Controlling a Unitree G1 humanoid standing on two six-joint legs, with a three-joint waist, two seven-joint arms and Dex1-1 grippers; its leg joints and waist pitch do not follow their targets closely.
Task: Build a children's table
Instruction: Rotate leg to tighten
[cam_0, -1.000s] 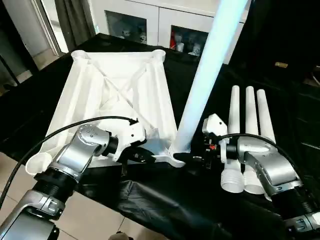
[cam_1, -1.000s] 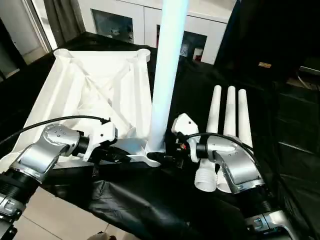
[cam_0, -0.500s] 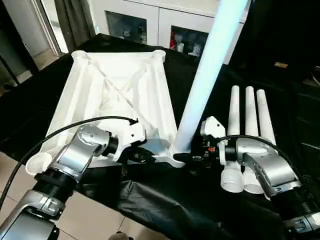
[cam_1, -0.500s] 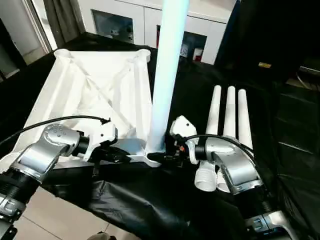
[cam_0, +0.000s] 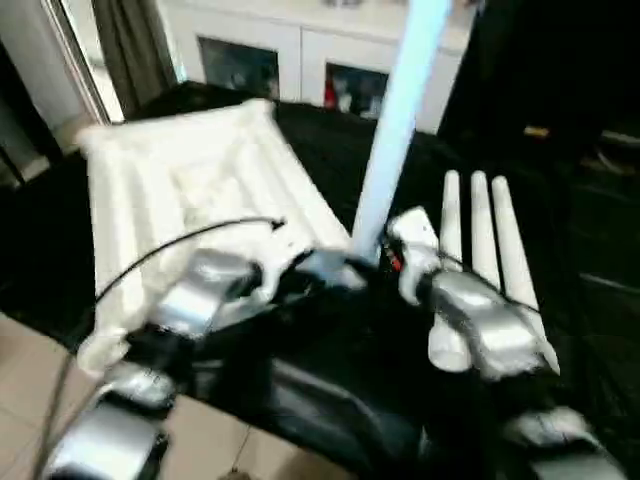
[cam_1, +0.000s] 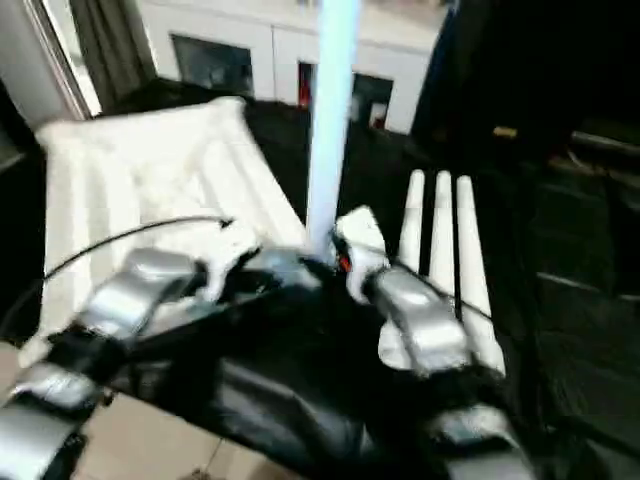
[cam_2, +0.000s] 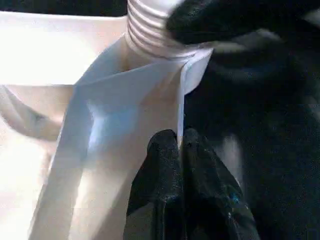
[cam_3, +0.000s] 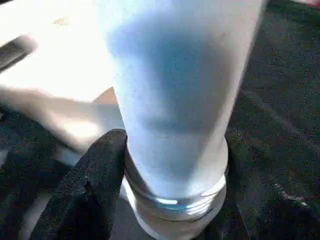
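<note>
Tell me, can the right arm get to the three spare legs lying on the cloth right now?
Probably yes: the spare legs lie right beside the right gripper with nothing between, but it must first let go of the upright leg.

2 head eyes (downward), 2 wrist close-ups

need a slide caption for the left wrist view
Left gripper pinching the tabletop edge beside the corner socket, where a leg's ribbed end sits.
</note>
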